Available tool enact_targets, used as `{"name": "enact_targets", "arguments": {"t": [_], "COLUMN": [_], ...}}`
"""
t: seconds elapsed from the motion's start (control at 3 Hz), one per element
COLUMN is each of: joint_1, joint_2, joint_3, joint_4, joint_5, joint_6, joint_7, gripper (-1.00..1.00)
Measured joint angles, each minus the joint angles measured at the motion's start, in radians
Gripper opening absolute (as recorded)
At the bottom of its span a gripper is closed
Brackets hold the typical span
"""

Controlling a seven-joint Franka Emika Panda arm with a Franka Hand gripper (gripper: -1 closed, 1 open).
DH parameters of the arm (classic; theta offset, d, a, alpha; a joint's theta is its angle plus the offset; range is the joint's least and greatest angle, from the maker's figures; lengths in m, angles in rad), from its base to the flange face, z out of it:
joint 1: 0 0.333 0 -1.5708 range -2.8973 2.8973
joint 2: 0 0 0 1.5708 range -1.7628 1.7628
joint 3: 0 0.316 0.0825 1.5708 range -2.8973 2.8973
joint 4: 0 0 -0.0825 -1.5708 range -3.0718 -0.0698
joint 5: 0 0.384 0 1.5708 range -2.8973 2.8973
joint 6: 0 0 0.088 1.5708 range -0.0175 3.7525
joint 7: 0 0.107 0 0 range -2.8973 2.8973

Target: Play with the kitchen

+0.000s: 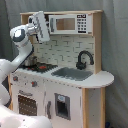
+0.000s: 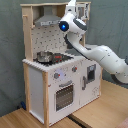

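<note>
Your Panda arm reached up to the top of the toy kitchen, which stood against a grey backdrop in both exterior views. Its gripper was raised beside the microwave cabinet; you could not tell whether its fingers were spread or closed. A pot sat on the stovetop, and the black faucet stood behind the sink.

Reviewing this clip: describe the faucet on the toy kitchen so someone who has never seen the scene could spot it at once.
Start at the tall white and light-wood toy kitchen and find its countertop, below the microwave cabinet. Behind the grey sink basin stands the faucet. It is the only black, arched piece there, standing out against the white tiled back wall, unlike the pot on the stovetop.
</note>
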Motion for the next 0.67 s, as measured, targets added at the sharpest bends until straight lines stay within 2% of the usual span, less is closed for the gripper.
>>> {"name": "enact_targets", "arguments": {"t": [0.67], "joint_1": [0.115], "joint_2": [-0.005], "joint_3": [0.007], "joint_4": [-0.169], "joint_5": [0.000], "joint_6": [-0.033], "joint_7": [-0.020], "gripper": [-1.00]}}
